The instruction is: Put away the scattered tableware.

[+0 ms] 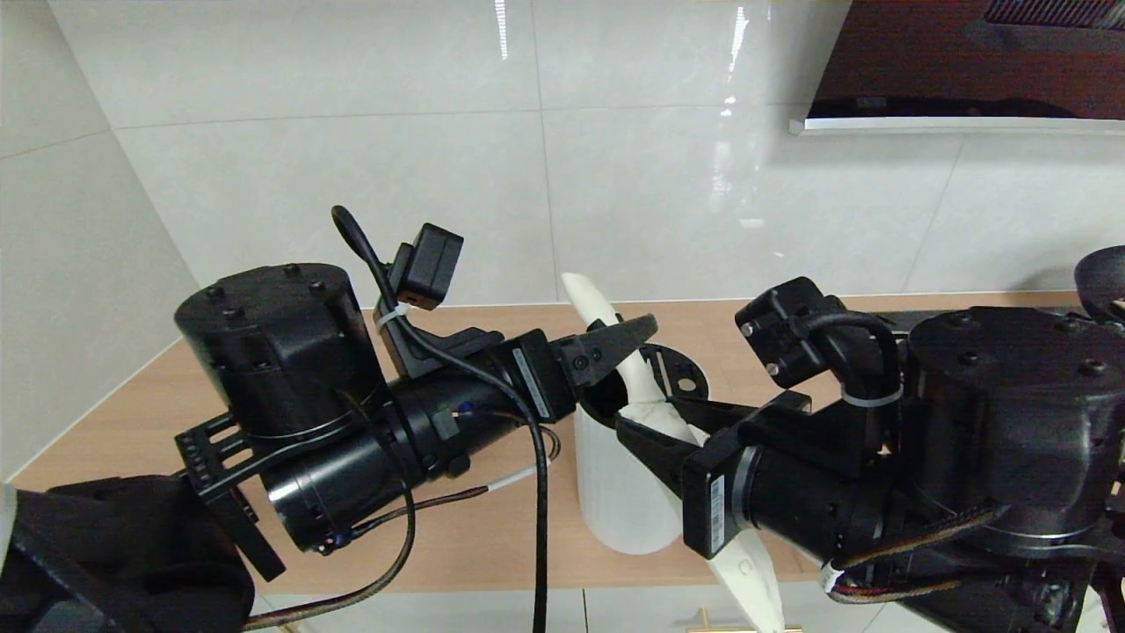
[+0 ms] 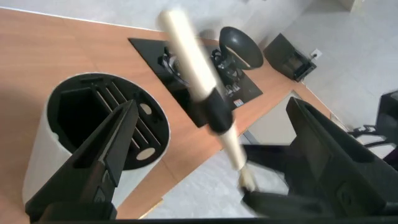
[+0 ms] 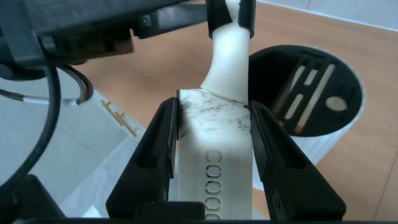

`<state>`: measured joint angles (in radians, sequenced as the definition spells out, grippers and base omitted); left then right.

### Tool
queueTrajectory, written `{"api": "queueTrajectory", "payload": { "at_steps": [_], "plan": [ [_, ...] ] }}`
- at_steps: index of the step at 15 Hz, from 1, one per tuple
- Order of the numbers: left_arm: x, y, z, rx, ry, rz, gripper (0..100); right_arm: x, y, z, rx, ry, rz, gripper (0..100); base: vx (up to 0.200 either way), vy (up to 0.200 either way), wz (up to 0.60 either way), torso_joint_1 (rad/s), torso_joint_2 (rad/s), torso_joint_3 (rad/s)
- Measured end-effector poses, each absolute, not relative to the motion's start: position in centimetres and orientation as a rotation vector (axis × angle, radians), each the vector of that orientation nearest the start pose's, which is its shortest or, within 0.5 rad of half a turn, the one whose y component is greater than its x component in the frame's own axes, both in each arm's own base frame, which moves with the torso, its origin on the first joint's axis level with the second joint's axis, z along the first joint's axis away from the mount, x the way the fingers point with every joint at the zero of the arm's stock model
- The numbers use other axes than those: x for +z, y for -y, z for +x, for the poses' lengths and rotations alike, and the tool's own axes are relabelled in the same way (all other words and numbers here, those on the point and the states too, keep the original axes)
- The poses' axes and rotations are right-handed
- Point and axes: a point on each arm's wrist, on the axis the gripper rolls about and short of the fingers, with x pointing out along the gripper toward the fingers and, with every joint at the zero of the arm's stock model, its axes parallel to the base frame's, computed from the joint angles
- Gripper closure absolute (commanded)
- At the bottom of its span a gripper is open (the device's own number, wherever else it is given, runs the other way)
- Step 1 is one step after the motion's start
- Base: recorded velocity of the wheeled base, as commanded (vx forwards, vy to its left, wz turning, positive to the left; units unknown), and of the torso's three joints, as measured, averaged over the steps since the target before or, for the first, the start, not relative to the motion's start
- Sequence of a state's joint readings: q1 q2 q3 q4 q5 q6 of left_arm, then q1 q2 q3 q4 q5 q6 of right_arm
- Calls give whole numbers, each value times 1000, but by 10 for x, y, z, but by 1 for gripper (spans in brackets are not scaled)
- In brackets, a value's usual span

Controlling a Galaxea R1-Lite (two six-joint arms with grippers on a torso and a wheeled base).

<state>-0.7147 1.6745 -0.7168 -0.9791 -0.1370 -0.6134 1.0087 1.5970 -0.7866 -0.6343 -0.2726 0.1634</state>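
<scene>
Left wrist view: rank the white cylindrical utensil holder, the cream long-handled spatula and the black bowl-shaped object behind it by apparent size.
Largest: white cylindrical utensil holder.
Middle: cream long-handled spatula.
Smallest: black bowl-shaped object. It lies farther from the camera, so its true size is unsure.

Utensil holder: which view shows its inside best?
The right wrist view: it looks down into the utensil holder, showing the slotted divider inside. The left wrist view also shows the opening, with one jaw of the left gripper across it. The head view gives its white wall, the rim mostly hidden.
</scene>
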Motion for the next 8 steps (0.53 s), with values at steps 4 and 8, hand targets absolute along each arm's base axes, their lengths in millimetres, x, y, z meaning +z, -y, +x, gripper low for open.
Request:
{"api": "queueTrajectory", "payload": {
  "at_steps": [4,8],
  "plan": [
    [198,201,221,-837,-237,-583,0,205,-240,153,734,-212,55,100,0,0,0,0,0,0],
    [198,202,221,-844,-229,-585,0,204,-243,151,745,-216,58,100,0,0,0,0,0,0]
  ]
}}
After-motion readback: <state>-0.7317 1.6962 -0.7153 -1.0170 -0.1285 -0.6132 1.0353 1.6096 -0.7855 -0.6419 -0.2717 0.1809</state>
